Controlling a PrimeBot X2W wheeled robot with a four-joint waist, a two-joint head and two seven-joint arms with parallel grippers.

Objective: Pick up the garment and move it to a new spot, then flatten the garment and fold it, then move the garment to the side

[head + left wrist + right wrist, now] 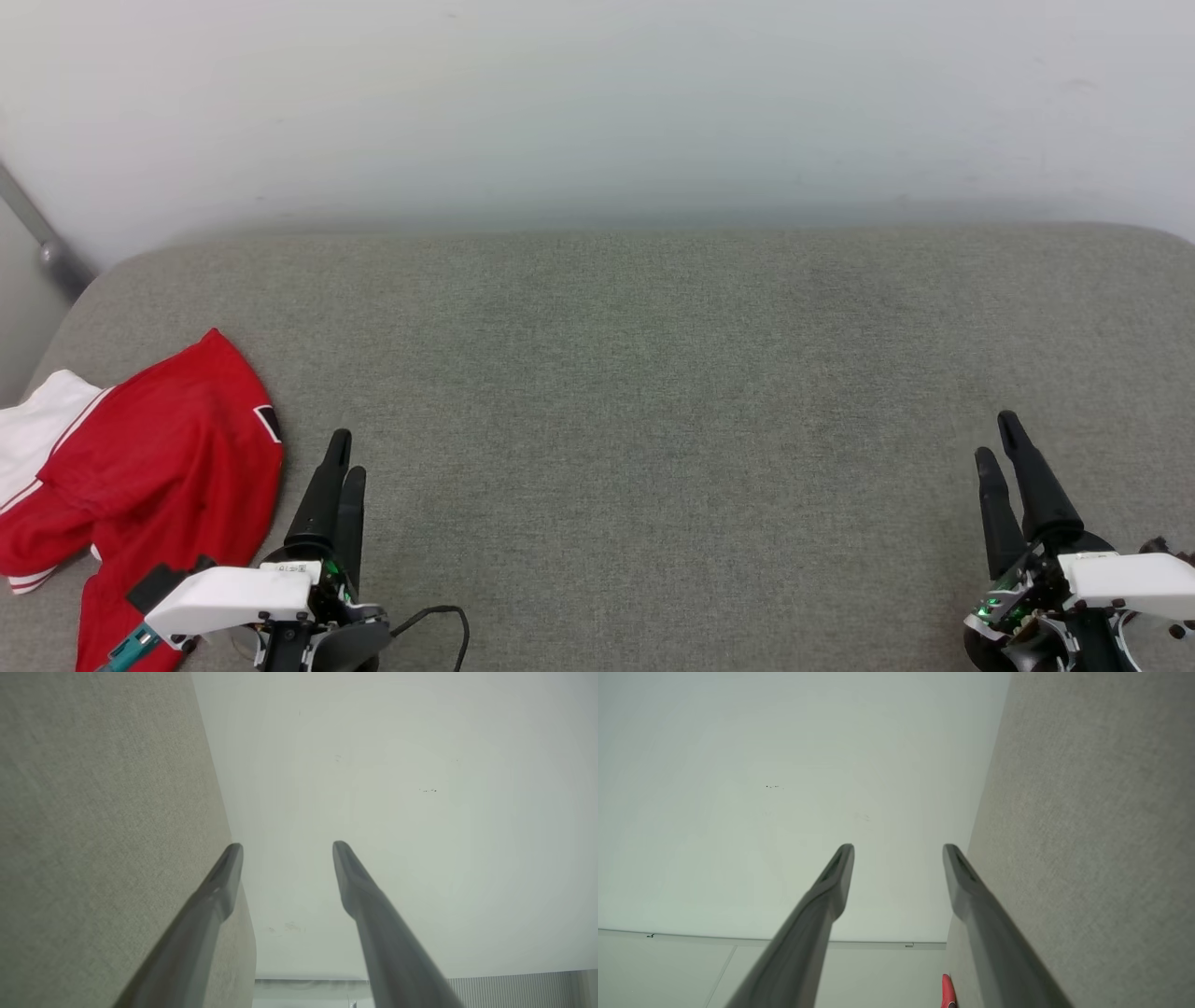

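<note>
Nearest the robot, the left gripper (346, 457) with its two long, thin, dark fingers sits at the lower left, on a smooth white plastic wrist. In the left wrist view the left gripper (287, 845) has its fingers spread apart, with nothing between them. A thin black cable (439, 621) curls beside its base. At the lower right, the right gripper (996, 437) has the same long, dark, pointed fingers, and its right wrist view shows the right gripper (898, 847) spread wide too, holding nothing. Just to the left of the left gripper lies the garment (159, 467), a soft red jersey shirt with white short sleeves and thin red and white stripes at the sleeve ends. It is crumpled in a loose heap with folds and bumps, and a small black patch with a white outline shows at its right edge. It rests near the left front corner of the grey woven cloth surface (653, 373), which looks rough and a bit fuzzy and has rounded back corners. Farther back stands a plain, smooth, pale wall (597, 112). A grey metal bar (37, 233) slants down at the far left.
</note>
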